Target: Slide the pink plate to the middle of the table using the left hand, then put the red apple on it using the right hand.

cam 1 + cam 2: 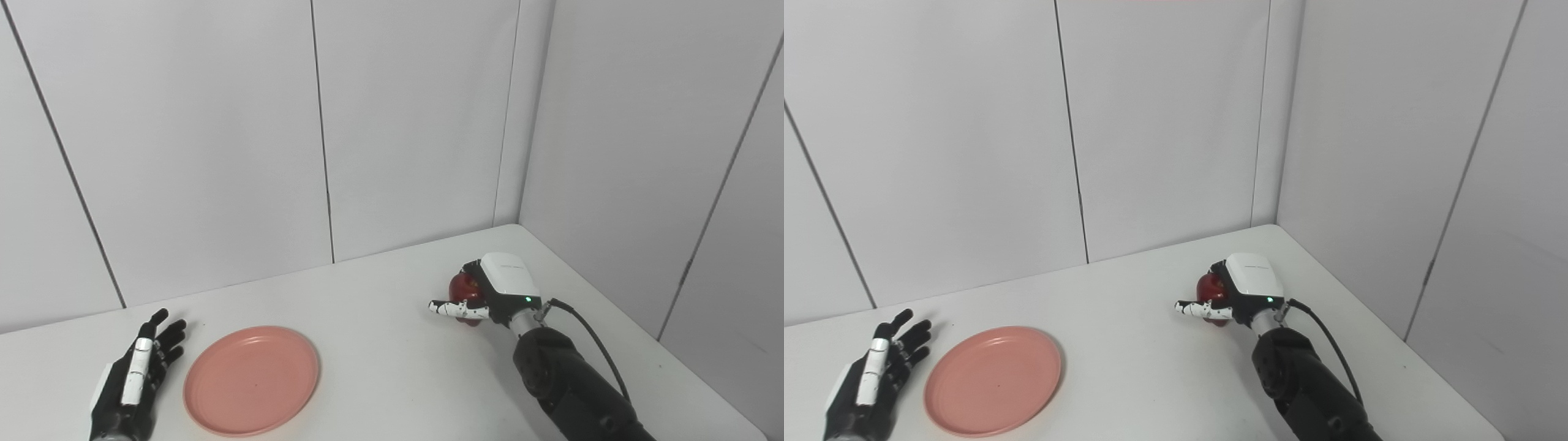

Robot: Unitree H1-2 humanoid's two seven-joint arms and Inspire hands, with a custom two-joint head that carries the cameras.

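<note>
Red apple (463, 290) mostly hidden behind the right hand (490, 294), fingers wrapped around it, well right of the round, smooth pink plate (252, 380), left hand (138, 373) just left of the plate, fingers spread and holding nothing, matte white table (380, 343), left wrist cut off by the bottom edge.

Plate at the near left of the table, apple toward the far right corner.

The plate (251, 380) lies flat on the table (380, 343), close to the front edge. The left hand (136, 375) rests on the table just beside the plate, on its left. The apple (463, 293) is well apart from the plate, to the right and farther back, with the right hand (493, 295) around it. Walls stand behind and to the right of the table.
</note>
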